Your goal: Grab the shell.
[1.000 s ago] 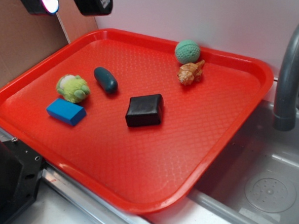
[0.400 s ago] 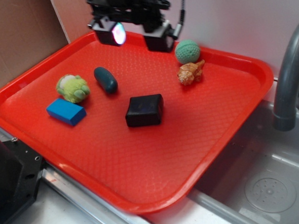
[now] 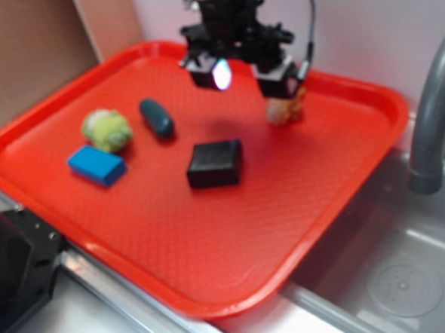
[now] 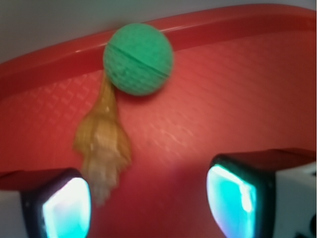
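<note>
Claw: your gripper is hanging over the far part of the tray with its jaws spread wide and nothing between them; in the wrist view its two fingers are showing lit cyan pads at the bottom corners.
Shell: the shell is lying flat on the tray, just ahead of the claw's left finger in the wrist view and not between the fingers; in the exterior view the shell is peeking out just below the claw's right-hand finger.
Green ball: the green ball is sitting beyond the claw, at the shell's pointed tip and close against the tray's far rim; whether they touch, you cannot tell.
Surface: the red tray is carrying everything, its textured floor stretching toward you from under the claw.
Other items: nearer you than the claw, a black block; off to its side, a dark teal capsule, a fuzzy yellow-green toy and a blue block.
Room: a pale wall is standing behind the claw, brown cardboard at the far side corner, and a grey faucet and a sink basin beside the tray.
</note>
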You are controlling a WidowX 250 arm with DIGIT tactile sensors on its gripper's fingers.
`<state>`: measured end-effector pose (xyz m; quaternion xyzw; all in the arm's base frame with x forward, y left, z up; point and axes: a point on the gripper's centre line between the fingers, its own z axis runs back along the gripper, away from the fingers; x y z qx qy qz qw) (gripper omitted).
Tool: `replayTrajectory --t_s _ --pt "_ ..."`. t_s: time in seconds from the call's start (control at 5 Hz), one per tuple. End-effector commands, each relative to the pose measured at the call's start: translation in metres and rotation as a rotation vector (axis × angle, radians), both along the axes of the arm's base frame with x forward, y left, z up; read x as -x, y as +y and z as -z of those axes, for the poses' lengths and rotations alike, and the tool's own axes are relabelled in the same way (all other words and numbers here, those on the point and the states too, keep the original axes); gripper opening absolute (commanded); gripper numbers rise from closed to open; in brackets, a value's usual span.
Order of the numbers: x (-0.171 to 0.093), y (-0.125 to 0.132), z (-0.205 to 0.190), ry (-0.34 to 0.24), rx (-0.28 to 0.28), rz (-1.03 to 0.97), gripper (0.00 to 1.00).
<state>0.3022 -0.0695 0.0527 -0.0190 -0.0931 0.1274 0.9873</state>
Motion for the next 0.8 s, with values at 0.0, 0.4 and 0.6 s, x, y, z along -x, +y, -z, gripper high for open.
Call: replayTrajectory --t_s 0.0,0.4,0.6 --pt "-0.027 -0.027 0.015 -0.044 0.111 0.075 1.0" --pt "-0.036 -0.023 0.022 0.051 0.059 0.063 0.0" --pt "-0.026 -0.02 -0.003 0.054 0.05 0.12 0.0"
